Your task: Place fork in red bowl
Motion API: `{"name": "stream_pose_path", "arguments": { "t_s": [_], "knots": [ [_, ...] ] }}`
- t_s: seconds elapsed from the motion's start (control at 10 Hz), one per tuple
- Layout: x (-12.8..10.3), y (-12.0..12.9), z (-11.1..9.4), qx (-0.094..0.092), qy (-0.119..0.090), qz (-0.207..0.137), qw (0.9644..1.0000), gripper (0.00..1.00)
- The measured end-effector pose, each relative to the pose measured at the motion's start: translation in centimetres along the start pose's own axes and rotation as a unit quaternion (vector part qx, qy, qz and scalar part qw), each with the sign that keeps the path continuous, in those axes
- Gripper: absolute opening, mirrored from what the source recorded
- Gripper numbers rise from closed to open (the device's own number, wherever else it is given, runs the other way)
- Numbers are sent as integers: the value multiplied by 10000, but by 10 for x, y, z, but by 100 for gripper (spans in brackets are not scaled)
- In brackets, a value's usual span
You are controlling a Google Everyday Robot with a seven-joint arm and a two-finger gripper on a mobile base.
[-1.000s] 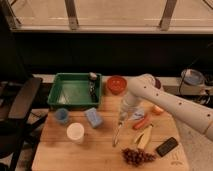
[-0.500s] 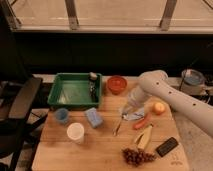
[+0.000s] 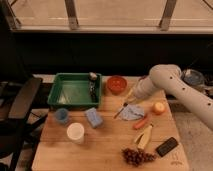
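The fork (image 3: 121, 108) is a thin silvery piece hanging at a slant from my gripper (image 3: 131, 96), tip down and to the left, above the table. My gripper is shut on its upper end. It sits at the end of the white arm (image 3: 167, 80) that reaches in from the right. The red bowl (image 3: 116, 84) stands at the back of the table, just left of and behind the gripper, beside the green tray. The fork's lower tip hangs in front of the bowl, not over it.
A green tray (image 3: 75, 91) with a dark utensil stands at back left. A blue cup (image 3: 61, 116), white cup (image 3: 75, 132), blue sponge (image 3: 93, 117), grey-blue cloth (image 3: 133, 112), carrot (image 3: 141, 122), orange fruit (image 3: 159, 107), banana (image 3: 145, 136), grapes (image 3: 137, 156) and black phone (image 3: 166, 146) lie around.
My gripper has risen and moved back toward the red bowl, carrying the fork. The fork now hangs higher and more slanted than before.
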Motion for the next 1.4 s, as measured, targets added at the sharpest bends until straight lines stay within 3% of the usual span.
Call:
{"name": "stream_pose_path", "arguments": {
  "t_s": [0.3, 0.7, 1.0, 1.2, 1.4],
  "knots": [
    [29, -31, -25, 654, 232, 121, 9975, 0],
    [80, -82, -62, 1133, 761, 94, 9906, 0],
    [127, -102, -58, 1239, 1190, 128, 9851, 0],
    [158, -101, -45, 1293, 1274, 220, 9831, 0],
    [188, -94, -29, 1524, 1209, 305, 9804, 0]
  ]
}}
